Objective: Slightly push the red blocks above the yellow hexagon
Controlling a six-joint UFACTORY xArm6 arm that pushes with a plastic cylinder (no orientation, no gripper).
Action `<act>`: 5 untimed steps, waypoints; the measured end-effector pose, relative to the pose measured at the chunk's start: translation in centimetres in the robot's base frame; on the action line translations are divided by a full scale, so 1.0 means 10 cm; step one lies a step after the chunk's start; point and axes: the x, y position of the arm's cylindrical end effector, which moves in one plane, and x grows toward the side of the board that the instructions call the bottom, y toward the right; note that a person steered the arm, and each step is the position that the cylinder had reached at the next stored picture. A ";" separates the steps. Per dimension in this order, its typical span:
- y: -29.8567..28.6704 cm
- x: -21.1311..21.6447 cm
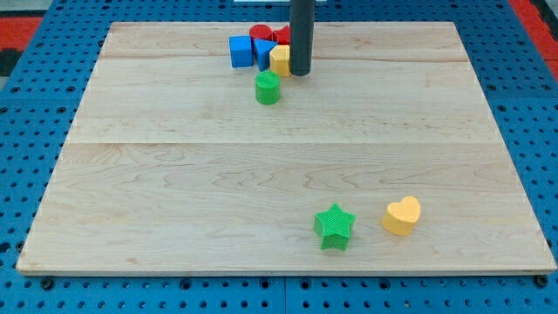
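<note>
A cluster of blocks sits near the view's top, left of centre. A yellow hexagon (pixel 279 59) is at its lower right. Two red blocks lie just above it: a red round one (pixel 260 34) and a second red block (pixel 282 35), partly hidden by the rod. A blue cube (pixel 241 51) is at the cluster's left, and a blue triangular block (pixel 262 54) sits between it and the hexagon. My tip (pixel 300 72) rests on the board, touching the hexagon's right side, below and right of the red blocks.
A green cylinder (pixel 268 88) stands just below the cluster. A green star (pixel 335 227) and a yellow heart (pixel 402 215) lie near the view's bottom right. The wooden board (pixel 174 174) lies on a blue pegboard (pixel 26 174).
</note>
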 end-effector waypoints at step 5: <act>-1.96 -1.03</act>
